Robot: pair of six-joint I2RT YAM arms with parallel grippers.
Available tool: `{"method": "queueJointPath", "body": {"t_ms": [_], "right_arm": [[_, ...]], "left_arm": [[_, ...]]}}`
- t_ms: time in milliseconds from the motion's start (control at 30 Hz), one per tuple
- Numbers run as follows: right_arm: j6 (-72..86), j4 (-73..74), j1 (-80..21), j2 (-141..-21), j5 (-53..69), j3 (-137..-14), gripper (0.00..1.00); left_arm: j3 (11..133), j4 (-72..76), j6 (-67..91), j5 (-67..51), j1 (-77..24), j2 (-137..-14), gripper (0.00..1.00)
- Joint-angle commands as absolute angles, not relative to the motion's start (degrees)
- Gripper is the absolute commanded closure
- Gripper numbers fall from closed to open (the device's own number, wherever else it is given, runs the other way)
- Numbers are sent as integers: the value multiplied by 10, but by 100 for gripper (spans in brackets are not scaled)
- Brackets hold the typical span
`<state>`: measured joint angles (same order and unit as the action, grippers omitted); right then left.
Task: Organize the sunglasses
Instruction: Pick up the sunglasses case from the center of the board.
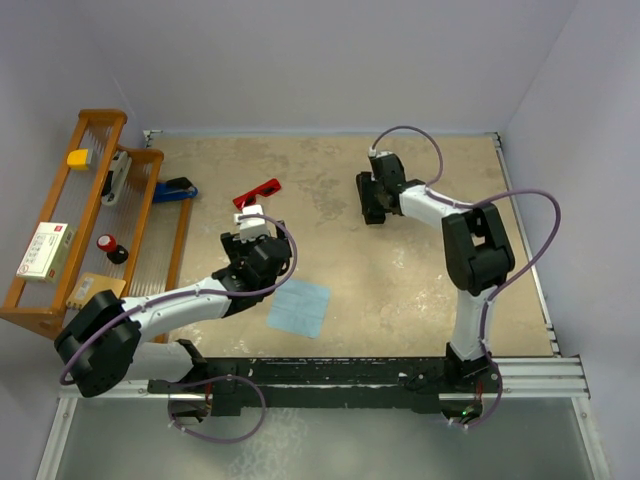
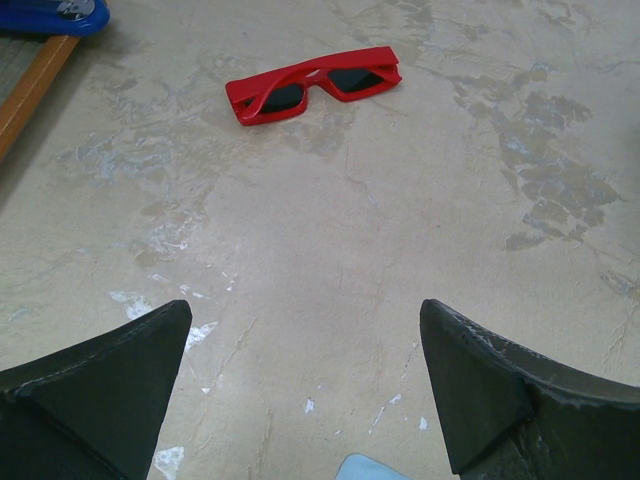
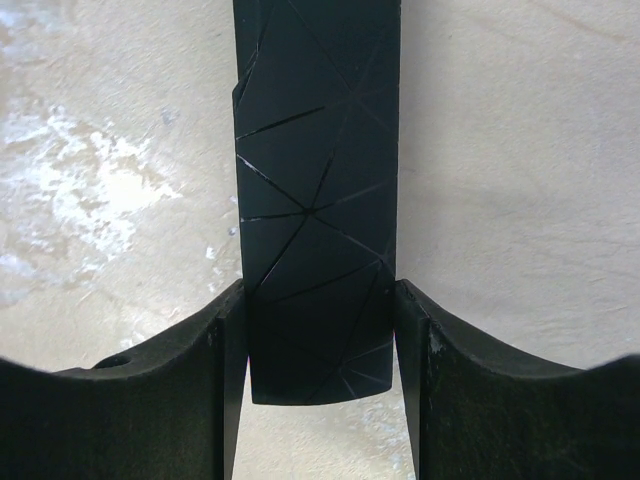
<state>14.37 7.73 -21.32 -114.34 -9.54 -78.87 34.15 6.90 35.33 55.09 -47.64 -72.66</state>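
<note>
The red sunglasses [image 1: 257,190] lie folded on the table, lenses dark, left of centre toward the back. They also show in the left wrist view [image 2: 315,85], well ahead of the fingers. My left gripper [image 1: 248,228] is just short of them, open and empty [image 2: 305,310]. My right gripper [image 1: 372,210] is at the back centre-right, shut on the black oblong case [image 3: 315,200]. One finger presses each long side of the case [image 3: 320,290]. In the top view the gripper mostly hides the case.
A light blue cloth [image 1: 300,307] lies flat near the left wrist; its corner shows in the left wrist view [image 2: 375,468]. A wooden rack [image 1: 100,220] with small items stands along the left side. A blue object [image 1: 175,190] sits by the rack.
</note>
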Motion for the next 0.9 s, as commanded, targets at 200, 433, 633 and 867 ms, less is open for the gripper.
{"method": "queueJointPath", "body": {"t_ms": [200, 433, 633, 867], "right_arm": [[172, 51, -268, -1069, -21, -738, 63], [182, 40, -305, -1050, 8, -708, 62], [187, 26, -308, -1049, 16, -691, 56], [184, 23, -308, -1051, 18, -688, 50]], "left_arm": [[342, 121, 352, 535, -475, -747, 6], [346, 137, 350, 529, -475, -777, 7], [344, 143, 351, 526, -475, -785, 6], [340, 144, 355, 526, -475, -788, 6]]}}
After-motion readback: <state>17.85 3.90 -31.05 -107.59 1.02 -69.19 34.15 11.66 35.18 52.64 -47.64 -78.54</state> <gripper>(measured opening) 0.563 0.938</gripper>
